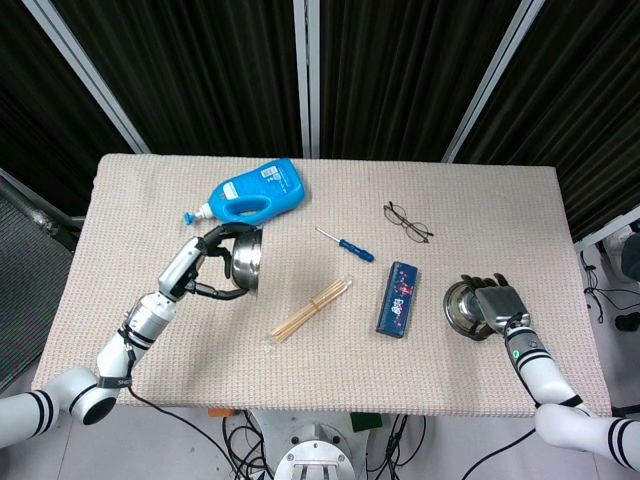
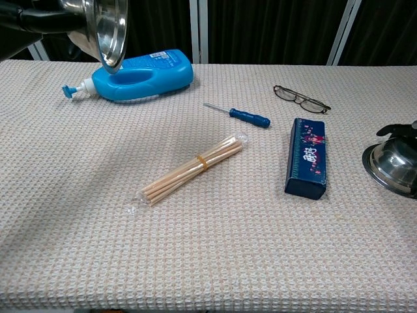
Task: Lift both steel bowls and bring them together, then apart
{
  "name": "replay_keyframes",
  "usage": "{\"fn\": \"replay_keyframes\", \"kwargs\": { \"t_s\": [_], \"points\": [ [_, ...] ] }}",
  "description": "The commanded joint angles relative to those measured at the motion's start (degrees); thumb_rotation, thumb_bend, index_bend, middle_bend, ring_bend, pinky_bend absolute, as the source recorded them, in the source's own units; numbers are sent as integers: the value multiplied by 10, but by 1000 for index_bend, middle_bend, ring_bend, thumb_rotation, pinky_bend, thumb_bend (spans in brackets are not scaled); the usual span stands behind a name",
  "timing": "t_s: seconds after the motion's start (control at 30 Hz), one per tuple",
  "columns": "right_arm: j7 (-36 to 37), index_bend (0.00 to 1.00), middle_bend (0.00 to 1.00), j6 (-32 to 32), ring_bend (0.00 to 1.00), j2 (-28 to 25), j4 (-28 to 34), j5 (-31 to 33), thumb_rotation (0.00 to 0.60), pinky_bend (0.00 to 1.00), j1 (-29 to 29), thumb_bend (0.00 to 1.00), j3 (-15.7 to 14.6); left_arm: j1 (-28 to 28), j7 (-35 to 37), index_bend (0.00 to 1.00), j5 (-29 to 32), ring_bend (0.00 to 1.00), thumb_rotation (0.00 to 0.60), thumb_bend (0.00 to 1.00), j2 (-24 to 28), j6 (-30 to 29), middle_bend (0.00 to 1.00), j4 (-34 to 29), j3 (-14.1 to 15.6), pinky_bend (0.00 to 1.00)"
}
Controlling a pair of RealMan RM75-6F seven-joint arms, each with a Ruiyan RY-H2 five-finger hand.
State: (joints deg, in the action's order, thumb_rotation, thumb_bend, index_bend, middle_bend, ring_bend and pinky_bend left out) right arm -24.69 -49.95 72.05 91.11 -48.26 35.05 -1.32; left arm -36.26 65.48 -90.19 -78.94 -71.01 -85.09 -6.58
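My left hand (image 1: 203, 266) grips one steel bowl (image 1: 246, 260) and holds it above the table, tipped on its side with the opening facing right. In the chest view that bowl (image 2: 106, 27) hangs at the top left, above the bottle, with the left hand (image 2: 29, 19) behind it. The second steel bowl (image 1: 461, 307) sits on the cloth at the right. My right hand (image 1: 499, 303) lies over its right side with fingers curled down over the rim. The chest view shows this bowl (image 2: 393, 167) at the right edge, dark fingertips (image 2: 395, 129) hooked over its far rim; the thumb is hidden.
A blue detergent bottle (image 1: 250, 193) lies at the back left. A screwdriver (image 1: 347, 245), glasses (image 1: 407, 222), a blue box (image 1: 397, 298) and a wrapped bundle of wooden sticks (image 1: 312, 309) lie between the two bowls. The right table edge is near the right bowl.
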Motion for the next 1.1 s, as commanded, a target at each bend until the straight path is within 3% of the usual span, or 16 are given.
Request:
{"fn": "replay_keyframes", "kwargs": {
  "t_s": [0.03,0.13,0.3,0.4,0.5,0.6,0.77,0.93,1.1],
  "points": [
    [8,415,392,-19,338,8,-8,-17,600,12,-9,15,4,0,0,598,0,477,600,161,0,0,568,0,0,650],
    [17,531,466,-33,403,6,-7,-31,600,44,-17,53,7,0,-1,598,-1,477,600,160,0,-1,569,0,0,650],
    [71,603,516,-82,433,-27,31,-81,600,82,-41,88,28,3,-1,598,0,477,600,161,4,-7,569,-5,-2,650],
    [160,622,530,-120,449,-55,63,-132,600,135,-61,117,58,5,-1,598,2,477,600,161,6,-12,568,-10,-5,651],
    [295,636,538,-163,460,-55,72,-192,600,184,-80,130,99,3,-8,598,5,477,600,161,2,-14,569,-15,-12,654],
    [439,654,554,-215,483,-14,50,-251,600,240,-88,135,139,-3,-13,598,8,477,600,161,-6,-9,569,-14,-16,656],
    [616,674,562,-258,492,83,10,-300,600,281,-73,147,178,-4,-22,598,36,477,600,165,-30,-9,570,1,-35,657],
    [719,696,562,-246,492,172,-13,-286,600,287,-37,148,216,-2,-87,607,115,479,600,180,-69,-11,580,2,-82,661],
    [768,699,563,-200,498,218,-40,-266,600,288,5,157,245,-10,-82,612,118,482,600,189,-82,-4,586,-3,-100,664]
  ]
}}
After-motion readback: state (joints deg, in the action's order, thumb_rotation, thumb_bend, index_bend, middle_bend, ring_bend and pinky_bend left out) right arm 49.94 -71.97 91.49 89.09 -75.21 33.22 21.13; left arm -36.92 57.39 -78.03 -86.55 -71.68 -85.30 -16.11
